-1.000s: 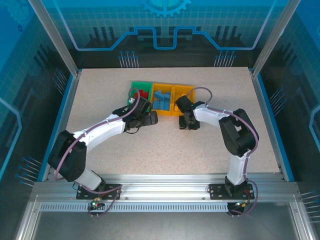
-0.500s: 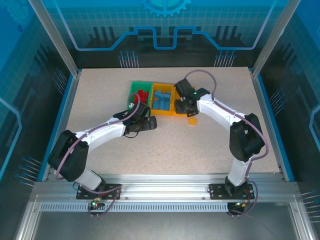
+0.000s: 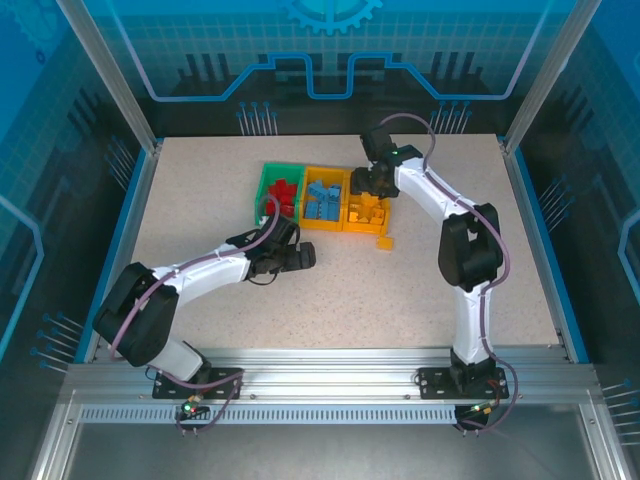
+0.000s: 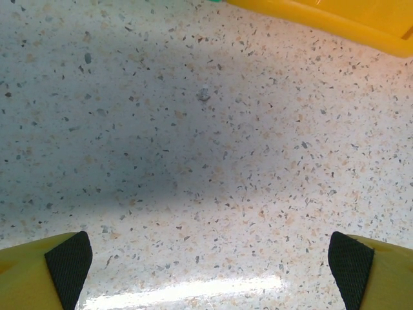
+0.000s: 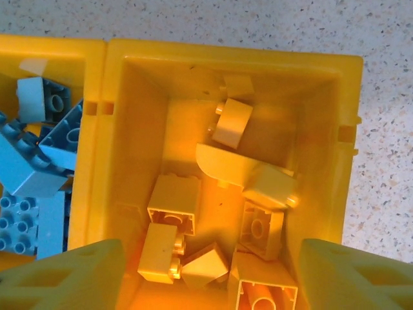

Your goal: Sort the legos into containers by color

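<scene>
Table [image 3: 200,200]: right hand [image 5: 210,271] now seemingly empty

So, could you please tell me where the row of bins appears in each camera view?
Top external: row of bins at the table's centre rear.
Left wrist: a yellow wall along the top right edge.
Right wrist: two yellow bins from above, centre and left.
Shared landmark: the speckled table.

Speckled table [image 4: 206,161] — smooth, glossy, shiny yellow plastic bin [image 5: 232,55], smooth plastic bricks [image 5: 173,197], matt black finger pads [image 4: 68,261]
</scene>
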